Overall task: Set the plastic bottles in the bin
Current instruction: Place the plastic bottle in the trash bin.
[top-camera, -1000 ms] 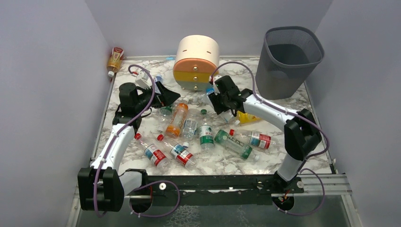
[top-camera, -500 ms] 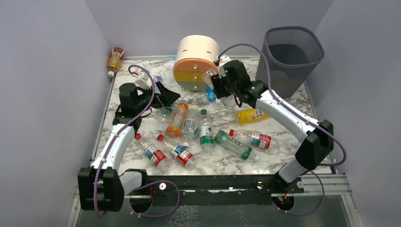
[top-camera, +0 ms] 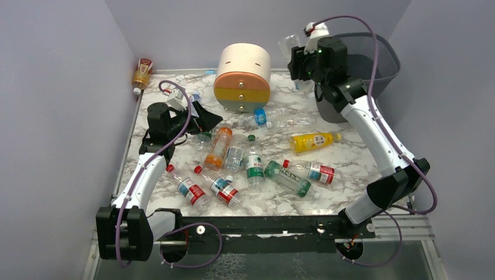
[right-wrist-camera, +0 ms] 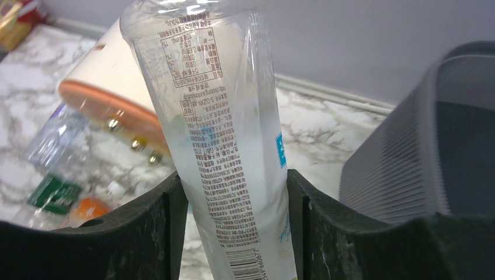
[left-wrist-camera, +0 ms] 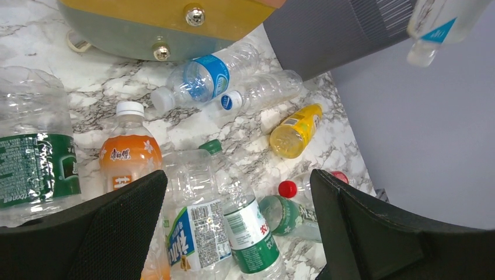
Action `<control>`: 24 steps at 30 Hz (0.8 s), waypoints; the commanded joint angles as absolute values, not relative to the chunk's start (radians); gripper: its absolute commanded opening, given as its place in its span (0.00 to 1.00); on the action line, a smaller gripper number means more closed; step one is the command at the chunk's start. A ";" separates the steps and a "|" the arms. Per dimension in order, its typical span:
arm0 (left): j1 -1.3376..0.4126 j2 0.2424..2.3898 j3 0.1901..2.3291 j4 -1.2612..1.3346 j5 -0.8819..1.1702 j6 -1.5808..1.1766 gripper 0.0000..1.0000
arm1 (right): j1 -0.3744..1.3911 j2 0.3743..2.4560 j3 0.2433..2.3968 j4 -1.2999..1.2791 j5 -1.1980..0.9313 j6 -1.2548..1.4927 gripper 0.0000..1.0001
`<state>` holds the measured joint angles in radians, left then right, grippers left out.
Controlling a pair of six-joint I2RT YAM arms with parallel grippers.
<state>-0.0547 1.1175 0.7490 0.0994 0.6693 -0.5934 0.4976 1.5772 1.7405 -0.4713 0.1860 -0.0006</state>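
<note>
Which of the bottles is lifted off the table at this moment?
The clear bottle with fine printed text, clamped in the right pincer up beside the bin rim. No other bottle is gripped or lifted.

Drawer unit point(top-camera: 242, 77) stands at twelve o'clock on the table point(top-camera: 350, 186), bin point(top-camera: 386, 58) at two o'clock, plastic bottles point(top-camera: 255, 167) strewn centrally before them.

Right claw point(top-camera: 296, 60) high, clamping a bottle point(right-wrist-camera: 227, 116); left claw point(top-camera: 205, 121) low, spread.
</note>
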 commanded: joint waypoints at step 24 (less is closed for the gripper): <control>-0.056 1.146 0.852 -0.049 0.655 -0.499 0.99 | -0.104 1.735 1.959 -0.223 -0.124 0.386 0.31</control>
<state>-0.0547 1.1248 0.8268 -0.0345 0.6651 -0.5220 -0.0887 1.6867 1.9190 -0.2733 -0.0399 0.3046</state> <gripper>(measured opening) 0.991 0.582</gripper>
